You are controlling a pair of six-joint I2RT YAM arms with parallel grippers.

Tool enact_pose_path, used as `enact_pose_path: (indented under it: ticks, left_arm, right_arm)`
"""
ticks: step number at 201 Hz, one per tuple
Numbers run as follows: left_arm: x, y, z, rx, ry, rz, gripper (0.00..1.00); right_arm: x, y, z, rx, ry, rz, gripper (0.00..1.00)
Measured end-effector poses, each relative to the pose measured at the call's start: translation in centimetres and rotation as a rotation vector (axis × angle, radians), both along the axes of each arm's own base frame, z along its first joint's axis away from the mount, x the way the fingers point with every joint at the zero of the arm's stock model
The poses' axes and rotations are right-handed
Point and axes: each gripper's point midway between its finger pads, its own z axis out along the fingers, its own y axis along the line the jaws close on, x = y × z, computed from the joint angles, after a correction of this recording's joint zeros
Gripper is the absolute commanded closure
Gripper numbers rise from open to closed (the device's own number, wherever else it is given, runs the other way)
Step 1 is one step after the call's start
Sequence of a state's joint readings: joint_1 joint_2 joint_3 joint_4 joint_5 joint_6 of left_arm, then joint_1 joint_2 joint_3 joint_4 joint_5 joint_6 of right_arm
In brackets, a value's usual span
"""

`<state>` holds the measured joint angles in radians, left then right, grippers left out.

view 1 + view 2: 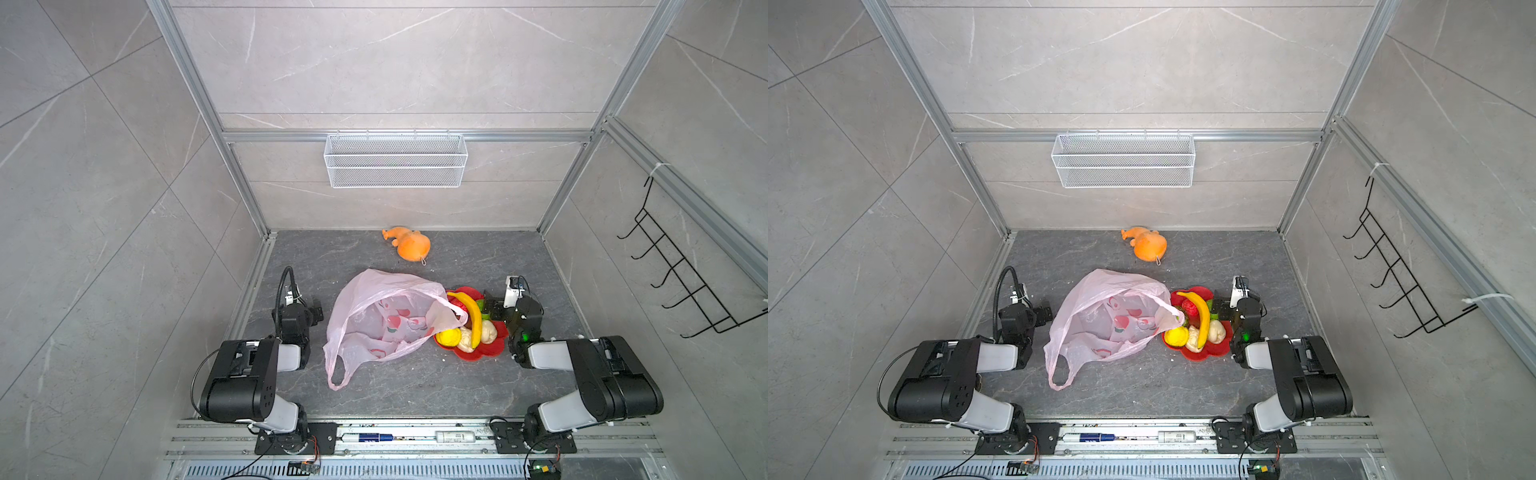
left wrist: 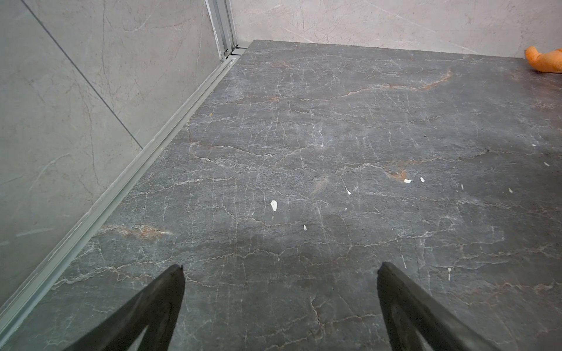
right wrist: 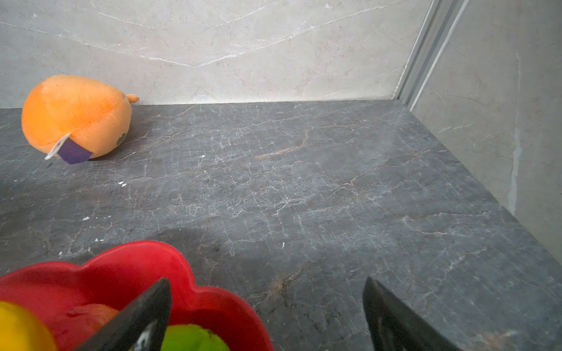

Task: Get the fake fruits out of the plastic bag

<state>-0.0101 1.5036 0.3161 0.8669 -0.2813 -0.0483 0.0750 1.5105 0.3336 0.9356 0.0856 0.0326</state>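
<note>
In both top views the pale-pink plastic bag (image 1: pixel 374 328) (image 1: pixel 1100 332) lies crumpled mid-table, mouth towards the red flower-shaped plate (image 1: pixel 478 358) (image 1: pixel 1204 356); only its red-pink printed marks show through the film. The fake fruits are piled on the plate: banana (image 1: pixel 473 316) (image 1: pixel 1201 314), yellow ball (image 1: pixel 449 337), red ball (image 1: pixel 1188 307), green ball (image 3: pixel 191 337), two beige lumps (image 1: pixel 491 332). One bag handle drapes over the plate's left edge. My right gripper (image 1: pixel 492 306) (image 3: pixel 267 282) hangs open over the plate's far right rim, holding nothing. My left gripper (image 1: pixel 316 309) (image 2: pixel 279 267) is open over bare table, left of the bag.
An orange plush toy (image 1: pixel 409 246) (image 3: pixel 76 118) lies near the back wall. A white wire basket (image 1: pixel 395 160) hangs on the back wall and a black hook rack (image 1: pixel 681 278) on the right wall. A marker (image 1: pixel 365 436) and a white tube (image 1: pixel 455 436) lie in the front rail.
</note>
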Motion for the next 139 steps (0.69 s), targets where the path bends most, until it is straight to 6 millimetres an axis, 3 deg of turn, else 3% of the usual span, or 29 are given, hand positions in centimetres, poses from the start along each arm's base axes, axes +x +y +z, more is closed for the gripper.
enact_pose_path:
  ticks: [139]
  left_arm:
    - [0.0,0.0,0.0,0.0,0.0,0.0,0.0]
  right_arm:
    - [0.06,0.46,-0.14,-0.008,0.011,0.014,0.01]
